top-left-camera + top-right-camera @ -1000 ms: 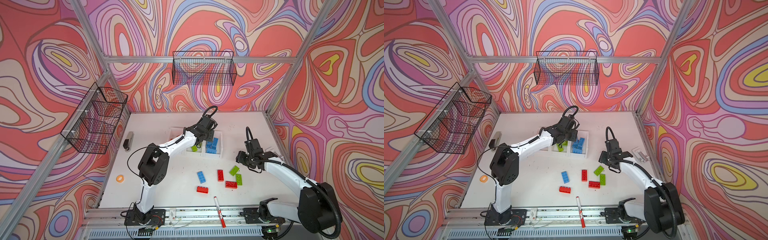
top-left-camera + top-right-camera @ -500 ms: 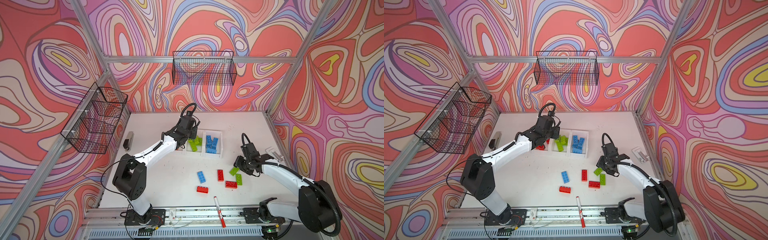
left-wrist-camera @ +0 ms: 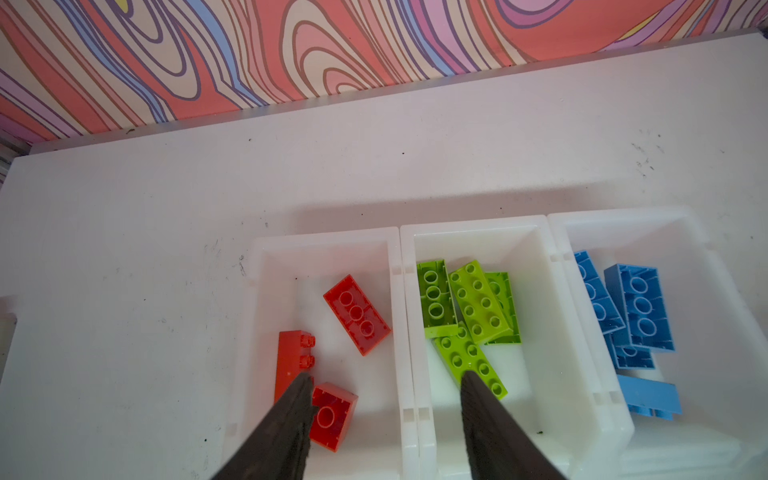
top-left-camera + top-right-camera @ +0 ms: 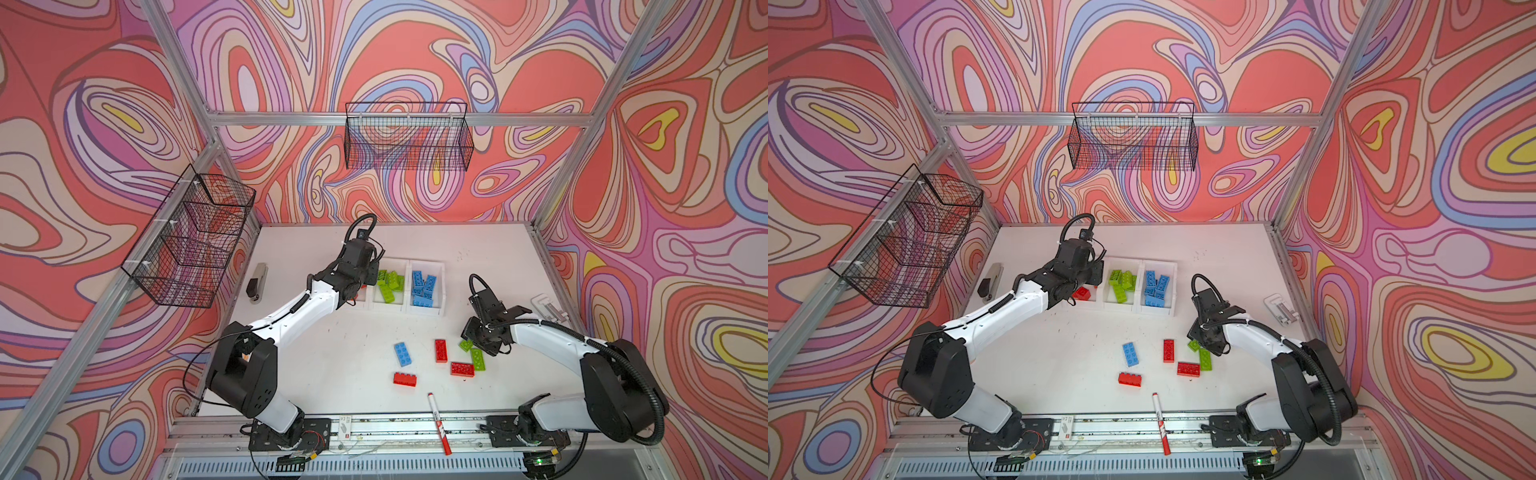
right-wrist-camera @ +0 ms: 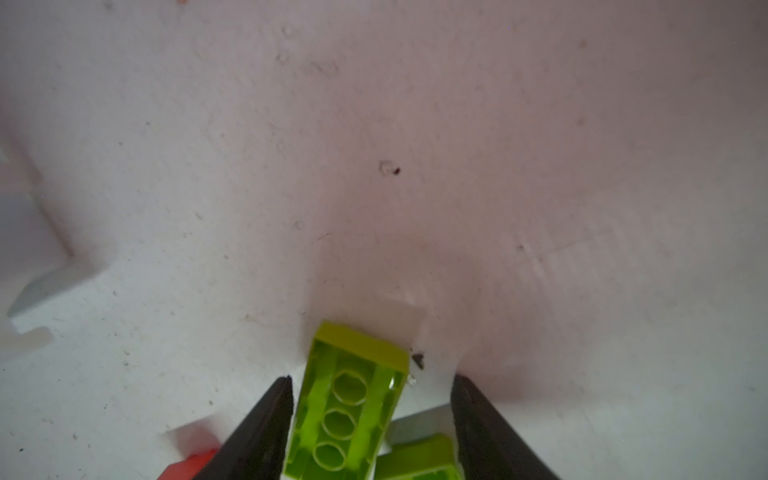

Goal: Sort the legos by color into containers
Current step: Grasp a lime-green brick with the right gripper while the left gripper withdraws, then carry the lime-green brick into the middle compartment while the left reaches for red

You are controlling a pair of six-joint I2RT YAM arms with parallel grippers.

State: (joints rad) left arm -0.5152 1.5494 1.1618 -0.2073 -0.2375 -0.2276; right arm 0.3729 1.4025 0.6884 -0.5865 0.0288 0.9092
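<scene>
Three joined white containers stand mid-table: the left one holds three red legos, the middle one several lime green legos, the right one several blue legos. My left gripper hangs open and empty over the wall between the red and green containers. Loose on the table lie a blue lego, three red legos and two green legos. My right gripper is open astride an upside-down green lego, which touches one finger only.
A red-and-white marker pen lies near the front rail. A black-and-silver stapler-like object lies at the left edge, and a small white-grey part at the right edge. Black wire baskets hang on the back wall and left wall.
My left arm has swung left from above the blue and green containers to above the red one. My right gripper has come down and forward over the green lego, its jaws narrowing.
</scene>
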